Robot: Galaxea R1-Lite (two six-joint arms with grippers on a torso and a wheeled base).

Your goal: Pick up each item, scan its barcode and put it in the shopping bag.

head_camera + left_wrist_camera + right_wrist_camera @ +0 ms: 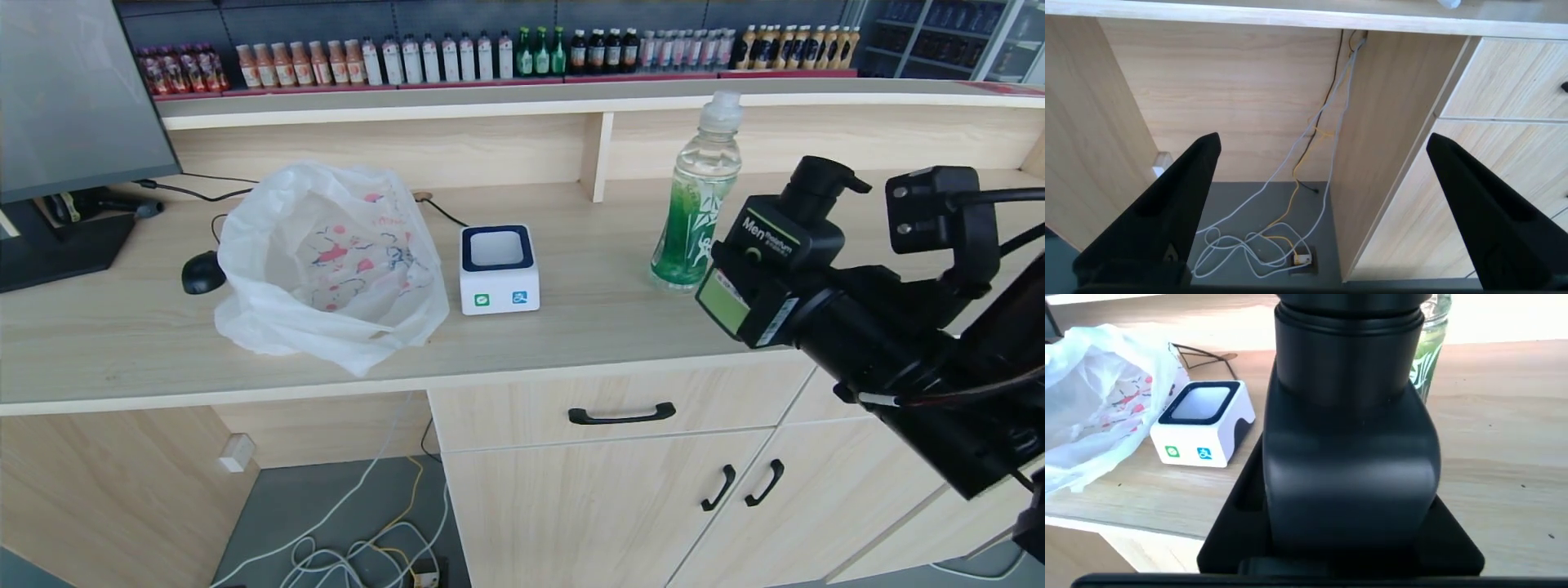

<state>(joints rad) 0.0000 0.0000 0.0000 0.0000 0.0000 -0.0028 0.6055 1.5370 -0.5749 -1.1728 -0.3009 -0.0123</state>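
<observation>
1. Black plastic, smooth and blocky: a pump bottle (pixel 775 245) with a squared body, a round neck and a spout head. It is held tilted in the air near the counter's front edge on the right, its green label and barcode strip facing down and to the left.
2. The right gripper (pixel 804 318) is clamped on this bottle's lower body. In the right wrist view the dark bottle stands straight out of the gripper's mount.
3. The left gripper (pixel 1315 212) is held in front of the counter, near the height of its top, with its two dark, wedge-shaped fingers (pixel 1167 220) spread wide and holding nothing. It faces a wooden recess with loose cables (pixel 1266 237) on the grey floor.
4. The shopping bag (pixel 326 261) is thin, crinkled white film with red and blue print. It slumps on the counter's left part, its mouth open.
5. A scanner (pixel 499 269), a white rounded cube with a dark-rimmed glossy window on top, sits just right of the bag.
6. A clear green bottle (pixel 698 196) with a waisted shape and a pale cap stands upright behind the held bottle.
7. The counter (pixel 571 327) is pale, matte wood grain. A black oval mouse (pixel 202 272) lies left of the bag.
</observation>
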